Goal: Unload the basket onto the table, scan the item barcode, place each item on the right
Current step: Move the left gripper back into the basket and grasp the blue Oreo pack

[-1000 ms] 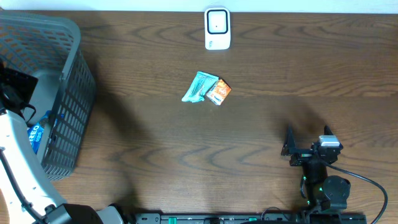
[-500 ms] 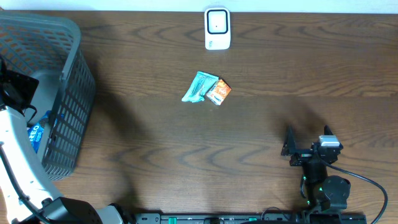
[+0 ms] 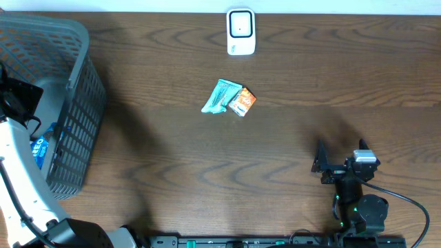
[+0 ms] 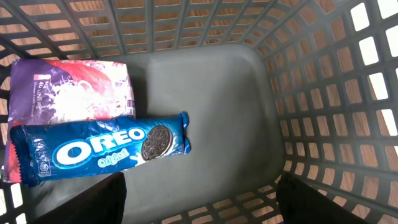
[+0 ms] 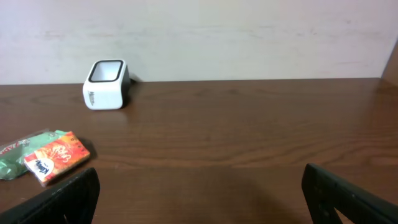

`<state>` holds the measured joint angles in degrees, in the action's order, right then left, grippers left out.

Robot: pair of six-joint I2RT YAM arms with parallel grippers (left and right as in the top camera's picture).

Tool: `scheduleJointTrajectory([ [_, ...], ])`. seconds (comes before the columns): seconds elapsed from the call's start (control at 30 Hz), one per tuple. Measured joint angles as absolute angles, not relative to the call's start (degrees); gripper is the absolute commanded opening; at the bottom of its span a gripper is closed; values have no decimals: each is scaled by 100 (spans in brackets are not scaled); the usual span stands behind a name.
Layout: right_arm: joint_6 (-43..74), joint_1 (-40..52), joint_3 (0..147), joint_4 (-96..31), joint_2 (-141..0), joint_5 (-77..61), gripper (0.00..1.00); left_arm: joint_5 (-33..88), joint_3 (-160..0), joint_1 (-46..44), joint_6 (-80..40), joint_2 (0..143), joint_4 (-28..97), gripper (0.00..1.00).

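1. A grey plastic lattice basket (image 3: 79, 89) sits at 9 o'clock on the dark wooden counter (image 3: 275, 151).
2. The left pincer (image 4: 202, 205) hangs over the basket, fingers spread, pinching nothing.
3. On the basket floor lies a blue Oreo biscuit packet (image 4: 99, 148), touching a purple-and-white pouch (image 4: 71, 87) at its 9 o'clock.
4. Mid-counter, a teal crinkled wrapper (image 3: 220, 96) touches an orange snack packet (image 3: 242, 101).
5. A white boxy barcode scanner (image 3: 240, 32) stands at 12 o'clock.
6. The right pincer (image 3: 340, 155) rests at 5 o'clock, spread wide, empty.

Dark brown wood-grain table (image 3: 207, 172), matte top with faint glare. Plain off-white wall (image 5: 249, 31) directly behind the table's far edge, evenly lit.
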<state>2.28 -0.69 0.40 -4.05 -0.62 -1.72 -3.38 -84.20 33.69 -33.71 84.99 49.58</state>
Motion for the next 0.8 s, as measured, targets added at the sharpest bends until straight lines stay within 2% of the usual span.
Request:
scheduleJointTrajectory([
  [0.43, 228, -71, 40, -405, -62, -172, 99, -344, -8346, 2899, -3334, 8501, 4984, 77],
  [0.8, 228, -71, 40, -405, -62, -172, 99, -1166, -8208, 2867, -3315, 8630, 4711, 77],
])
